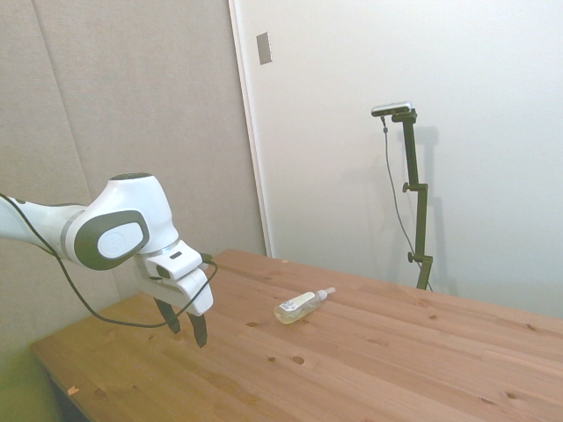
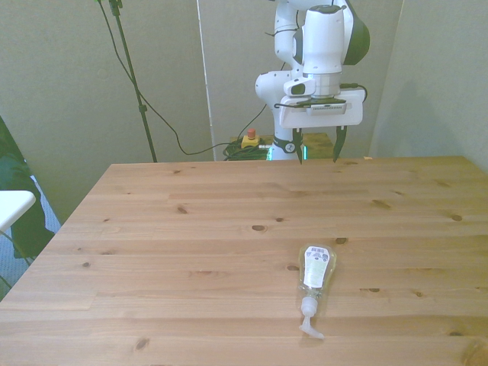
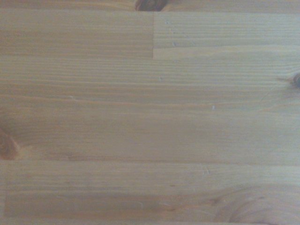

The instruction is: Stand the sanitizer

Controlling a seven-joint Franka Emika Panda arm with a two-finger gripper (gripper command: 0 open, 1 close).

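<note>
The sanitizer, a small clear bottle of pale yellowish liquid with a white pump top and a whitish label, lies on its side on the wooden table. Its pump points toward the table's near edge in the front view. My gripper hangs open above the far edge of the table, fingers pointing down, well away from the bottle and with nothing between them. The wrist view holds only bare wood planks; the bottle is outside it.
A dark cable loops from the arm to the gripper. Behind the table in the front view a red-and-yellow button box sits on a raised surface by the arm's base with cables. A white surface juts in at the front view's left.
</note>
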